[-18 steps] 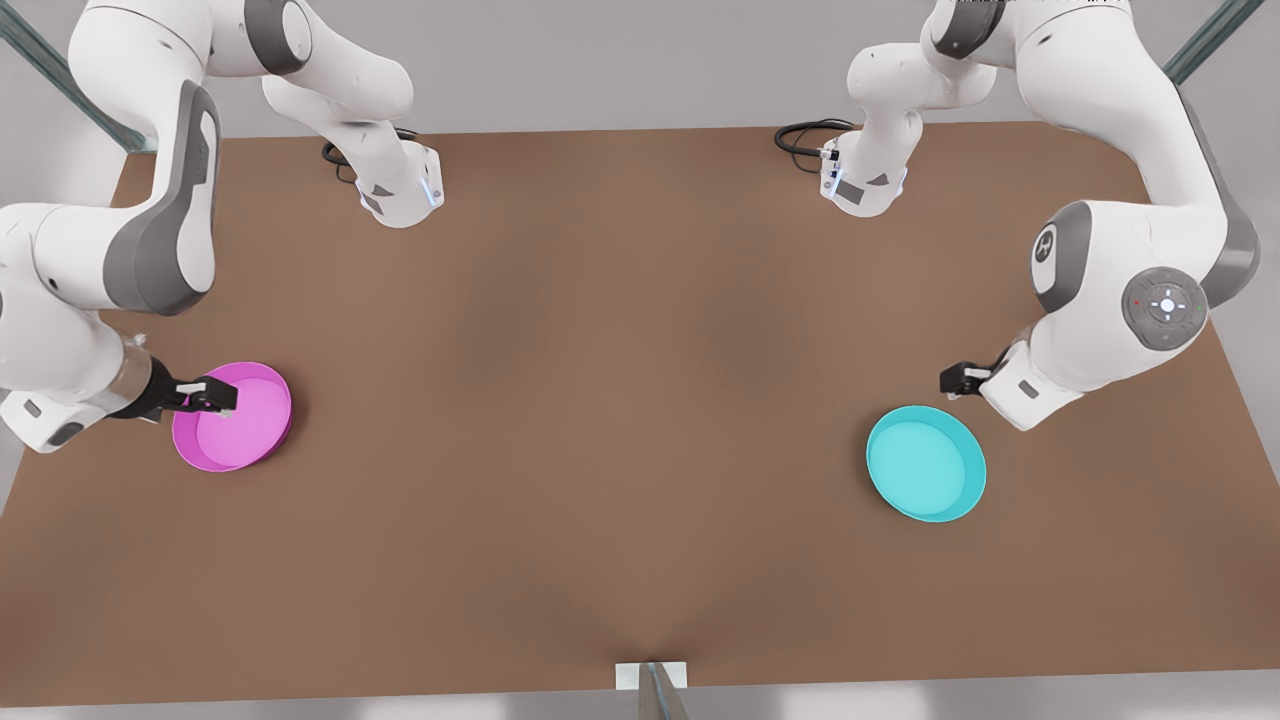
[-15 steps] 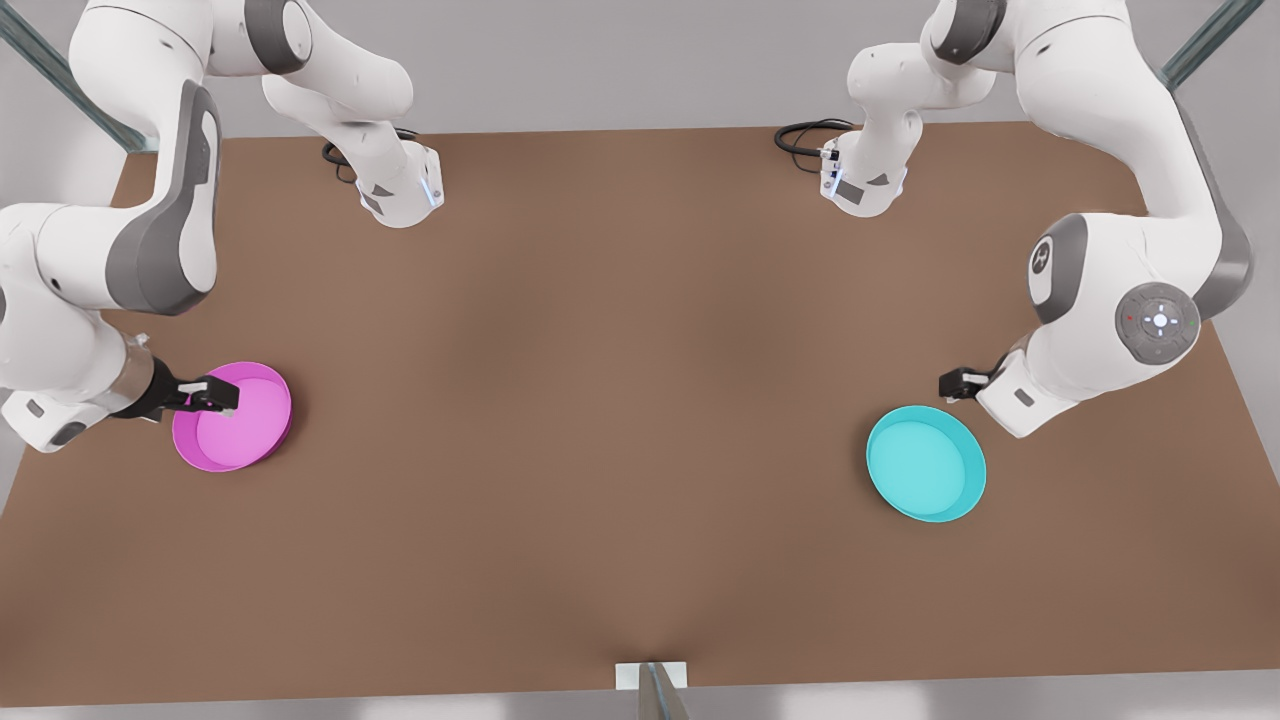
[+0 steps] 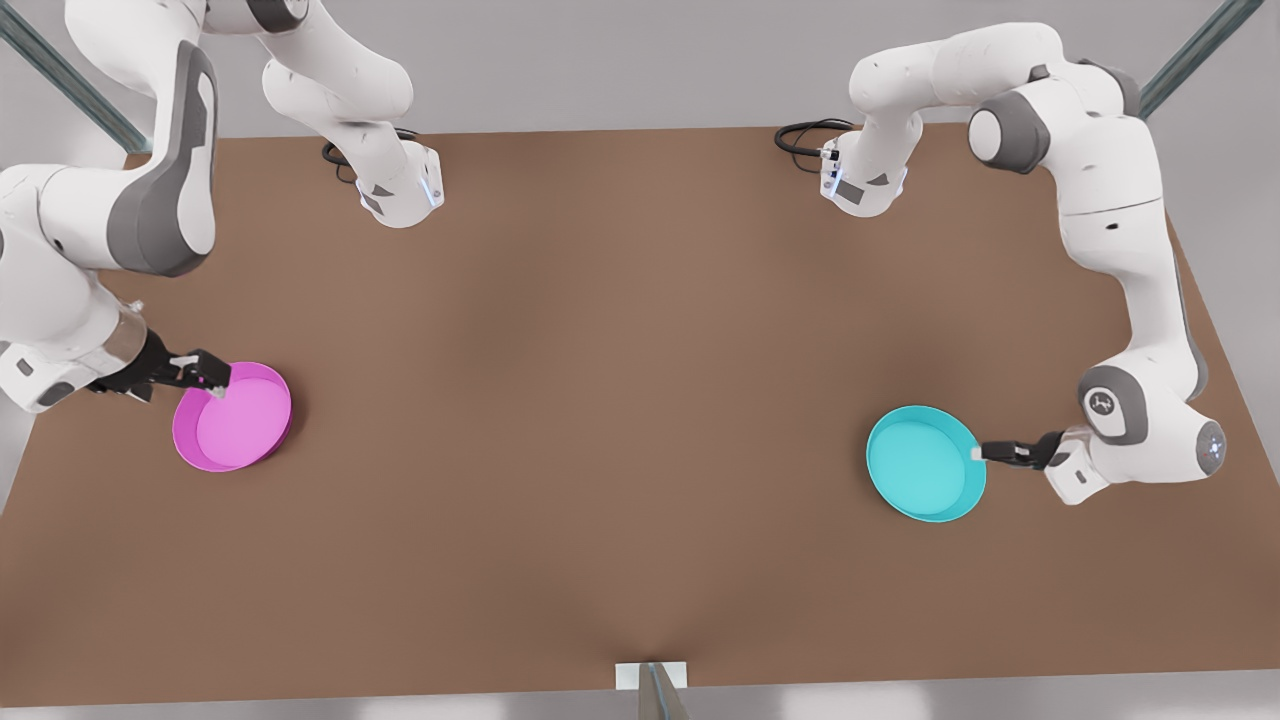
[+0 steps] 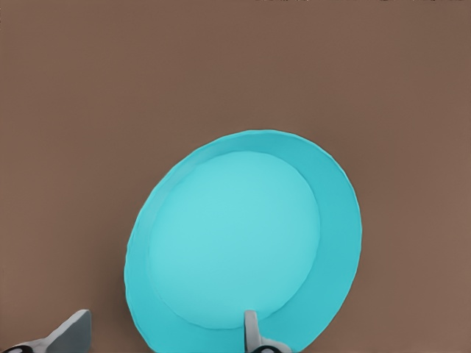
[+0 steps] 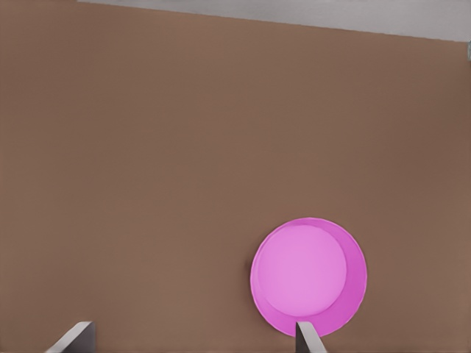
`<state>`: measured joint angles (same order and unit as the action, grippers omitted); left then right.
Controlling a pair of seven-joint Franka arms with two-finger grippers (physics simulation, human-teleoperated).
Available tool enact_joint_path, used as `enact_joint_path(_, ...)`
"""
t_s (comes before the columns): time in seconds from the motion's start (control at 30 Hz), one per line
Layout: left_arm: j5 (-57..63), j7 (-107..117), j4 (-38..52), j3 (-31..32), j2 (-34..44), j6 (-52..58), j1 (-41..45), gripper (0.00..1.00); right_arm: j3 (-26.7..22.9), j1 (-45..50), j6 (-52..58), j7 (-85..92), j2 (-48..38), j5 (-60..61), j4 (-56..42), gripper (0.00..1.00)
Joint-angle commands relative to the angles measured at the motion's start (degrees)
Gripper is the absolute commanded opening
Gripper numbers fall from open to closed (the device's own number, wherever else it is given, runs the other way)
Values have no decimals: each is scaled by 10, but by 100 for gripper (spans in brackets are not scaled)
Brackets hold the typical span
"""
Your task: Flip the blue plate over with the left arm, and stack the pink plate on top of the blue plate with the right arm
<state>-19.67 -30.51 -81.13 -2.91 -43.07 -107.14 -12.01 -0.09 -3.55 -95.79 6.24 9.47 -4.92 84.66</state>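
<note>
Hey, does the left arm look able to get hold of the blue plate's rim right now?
Probably yes. The left claw is open at the blue plate's rim on the front view's right side, one finger over the plate and the other outside it. Nothing lies between them on the table.

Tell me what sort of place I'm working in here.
Likely a simulated lab bench, not a kitchen: a bare brown table, grey wall behind, and just a blue plate and a pink plate, with the left gripper and right gripper open at their rims.
</note>
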Motion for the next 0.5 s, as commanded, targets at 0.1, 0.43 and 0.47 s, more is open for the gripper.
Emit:
enact_joint_path(0.1, -22, -3, 0, 0, -18, -11, -8, 100, 0, 0, 3, 1, 0, 1, 0, 100)
enact_joint_path(0.43, -20, -3, 4, 1, -56, -34, -8, 100, 5, -18, 5, -1, 19, 7, -35, 100)
enact_joint_path(0.47, -20, -3, 4, 1, -57, -33, -8, 93, 5, -18, 2, -1, 17, 9, -35, 100)
